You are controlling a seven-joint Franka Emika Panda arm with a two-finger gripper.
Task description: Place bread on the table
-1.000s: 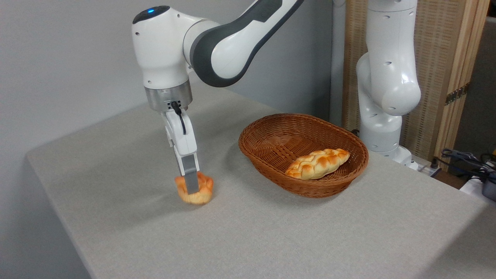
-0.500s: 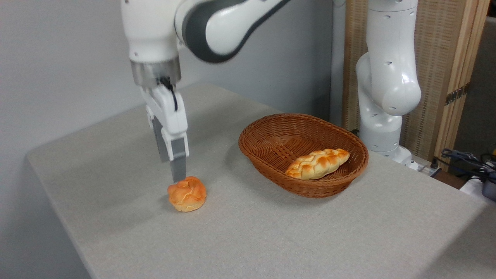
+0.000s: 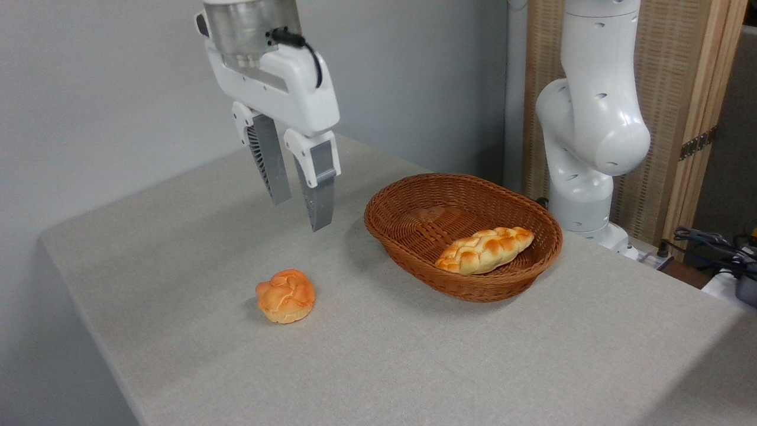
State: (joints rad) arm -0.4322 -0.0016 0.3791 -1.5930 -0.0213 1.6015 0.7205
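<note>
Count on inspection: one surface point(image 3: 414, 367); one wicker basket point(image 3: 414, 260); two bread items, namely one round knotted bun point(image 3: 285, 296) and one braided loaf point(image 3: 485, 249); one gripper point(image 3: 301, 213) with two fingers.

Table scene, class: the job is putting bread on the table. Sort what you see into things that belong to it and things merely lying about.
Belongs to the job:
bread
table
gripper

Lying about:
wicker basket
braided loaf
</note>
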